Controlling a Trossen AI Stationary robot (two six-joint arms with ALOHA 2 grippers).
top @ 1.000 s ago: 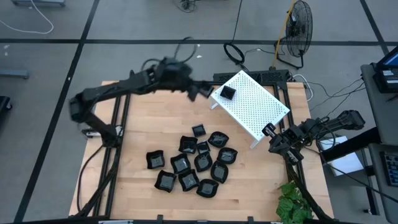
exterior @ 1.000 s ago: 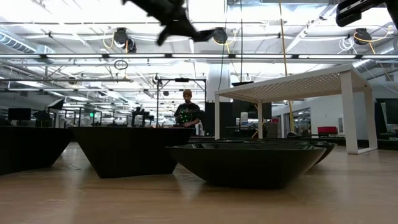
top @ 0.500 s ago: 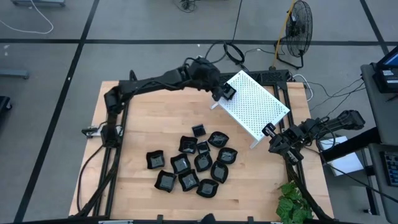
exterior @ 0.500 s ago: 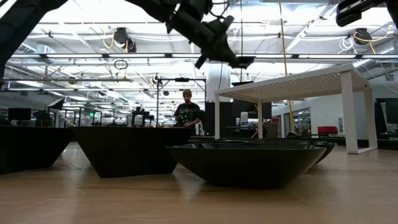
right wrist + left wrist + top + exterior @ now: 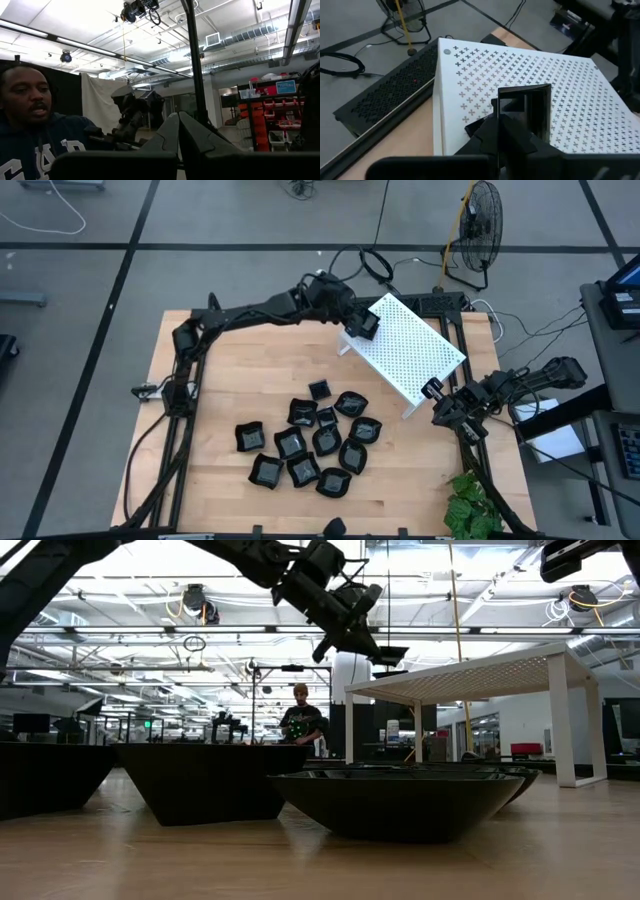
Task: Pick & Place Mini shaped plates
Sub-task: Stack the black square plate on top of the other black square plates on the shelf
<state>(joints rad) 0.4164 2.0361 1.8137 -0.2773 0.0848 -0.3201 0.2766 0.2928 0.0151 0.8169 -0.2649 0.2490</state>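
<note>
The left tool (image 5: pixel 362 326) reaches across the far part of the desk (image 5: pixel 215 380) and hangs over the left end of the white perforated rack (image 5: pixel 410 350). Its fingers are pinched narrowly on 1 square mini plate (image 5: pixel 525 111), held roughly level by its rim just above the rack's top; from the left wrist view the plate lies roughly flat between the dark fingers, and whether it touches the rack I cannot tell. In the low view the same tool (image 5: pixel 372 648) shows high up, just left of the rack's top (image 5: pixel 480 670), with the plate sticking out level with it.

One other mini shaped plate is already on the rack, under the held one; the rest lie in a loose cluster on the near middle of the desk, many touching each other, well apart from the rack.

The right tool (image 5: pixel 437 395) waits at the right edge of the desk beside the rack's near right corner, fingers pressed together and holding nothing.

A person (image 5: pixel 35 130) shows in the right wrist view, beyond the desk.
</note>
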